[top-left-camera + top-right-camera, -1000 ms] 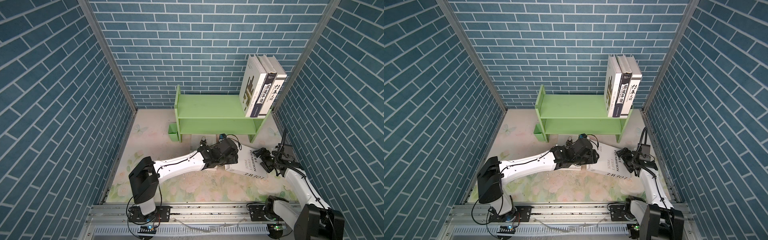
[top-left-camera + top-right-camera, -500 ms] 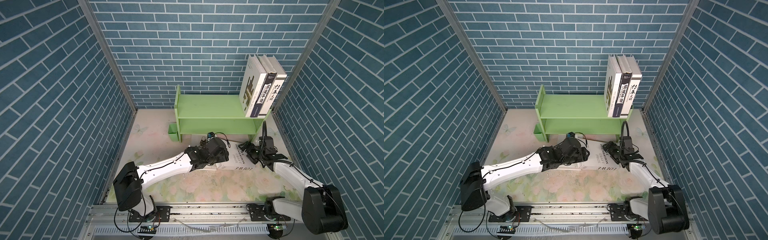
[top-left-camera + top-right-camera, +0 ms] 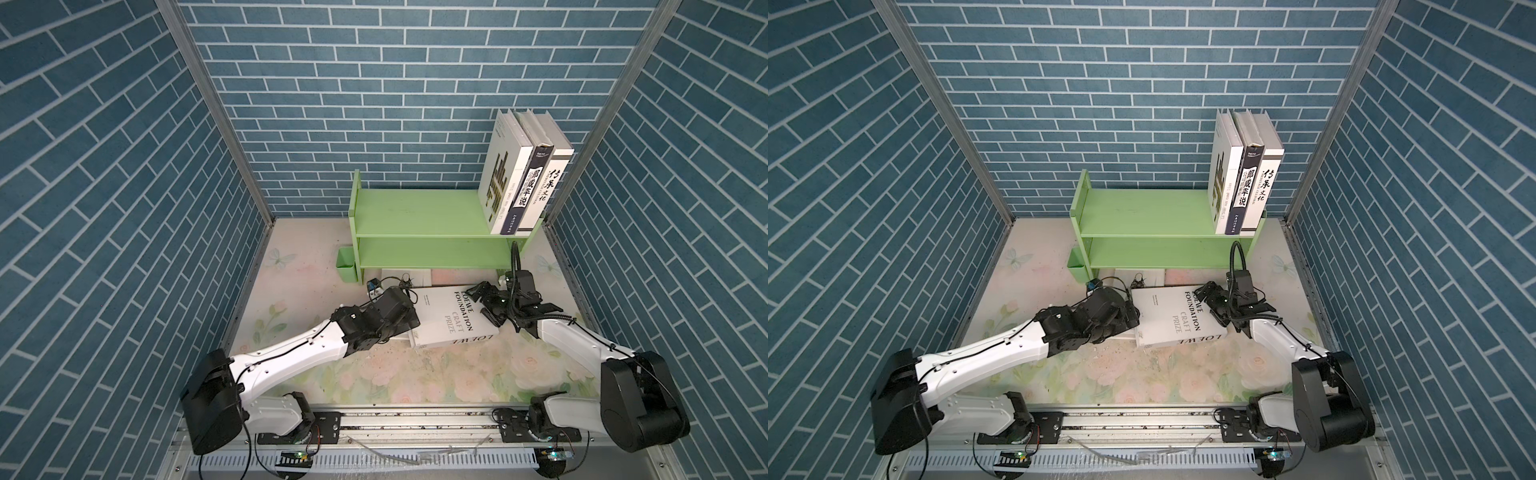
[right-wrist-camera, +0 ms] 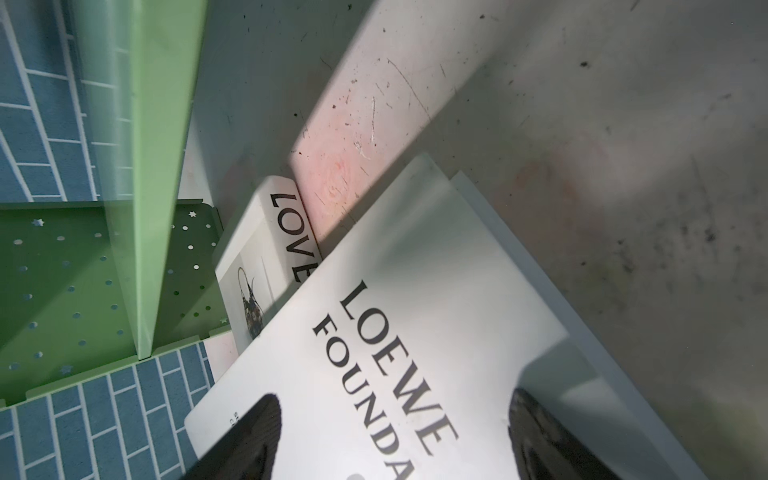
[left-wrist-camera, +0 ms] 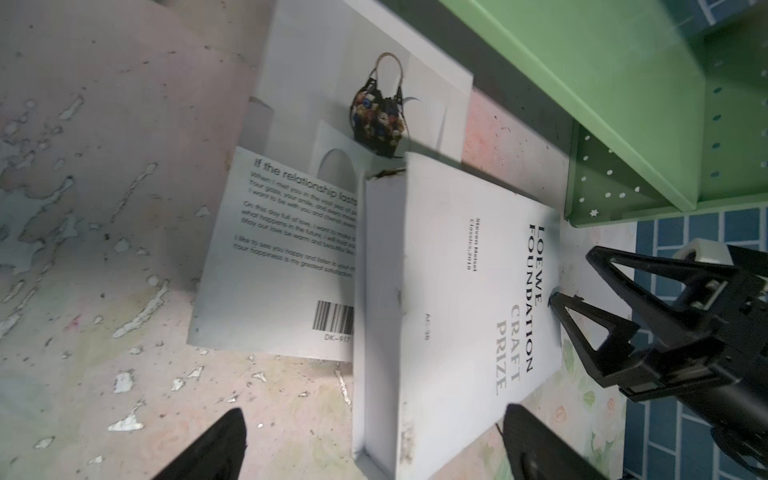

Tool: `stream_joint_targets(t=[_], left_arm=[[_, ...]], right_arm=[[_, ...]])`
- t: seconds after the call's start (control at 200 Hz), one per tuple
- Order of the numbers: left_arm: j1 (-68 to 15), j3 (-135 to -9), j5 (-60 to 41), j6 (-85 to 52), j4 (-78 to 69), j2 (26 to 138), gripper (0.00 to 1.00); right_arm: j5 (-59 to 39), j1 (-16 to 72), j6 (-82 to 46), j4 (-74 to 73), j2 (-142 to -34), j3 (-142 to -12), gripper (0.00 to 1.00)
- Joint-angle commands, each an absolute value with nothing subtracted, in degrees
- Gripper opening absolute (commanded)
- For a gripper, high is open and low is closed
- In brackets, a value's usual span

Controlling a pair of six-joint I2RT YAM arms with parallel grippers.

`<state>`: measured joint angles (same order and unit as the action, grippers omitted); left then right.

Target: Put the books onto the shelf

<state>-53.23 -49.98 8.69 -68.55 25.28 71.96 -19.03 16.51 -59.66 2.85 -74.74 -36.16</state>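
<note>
- Both top views: left gripper (image 3: 405, 311) has just sprung wide open and pulled back, now empty. The LOEWE book (image 3: 451, 320) lies flat just ahead of its fingers, shifted over from a second ago. Right gripper (image 3: 484, 305) has moved in to the book's far edge, jaws apart, nothing held.
- So the book is released and likely needs a regrasp. The shelf (image 3: 415, 216) stands beyond both grippers, three upright books (image 3: 515, 187) already on it.
- Left wrist: adds a thin book (image 5: 270, 270) under the LOEWE one, and the right gripper touching that far edge.
- Right wrist: fingers spread over the cover; only here the LOVE spine (image 4: 293, 237) reads.
</note>
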Motion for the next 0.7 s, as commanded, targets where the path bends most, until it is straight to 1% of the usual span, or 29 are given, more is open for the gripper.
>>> stream_joint_targets(t=[0.0, 0.12, 0.36, 0.59, 0.695], left_arm=[[-51.68, -44.39, 3.97, -70.13, 16.73, 70.34, 0.99], [-51.08, -43.90, 0.96, -69.17, 12.78, 72.08, 1.00], [-49.17, -45.99, -4.34, -66.45, 2.84, 80.61, 0.99], [-47.59, -48.68, -7.14, -64.03, -1.09, 87.15, 0.98], [-47.46, -50.46, -9.46, -61.93, -3.30, 90.07, 0.95]], right_arm=[[-18.29, 17.07, -61.70, 8.56, -78.45, -33.13, 0.86], [-18.11, 17.14, -61.57, 8.37, -79.59, -33.51, 0.86], [-17.75, 17.38, -61.57, 8.25, -81.20, -34.12, 0.86], [-17.23, 17.62, -62.09, 8.17, -81.74, -34.01, 0.86], [-17.05, 17.67, -62.47, 8.10, -81.97, -33.89, 0.86]])
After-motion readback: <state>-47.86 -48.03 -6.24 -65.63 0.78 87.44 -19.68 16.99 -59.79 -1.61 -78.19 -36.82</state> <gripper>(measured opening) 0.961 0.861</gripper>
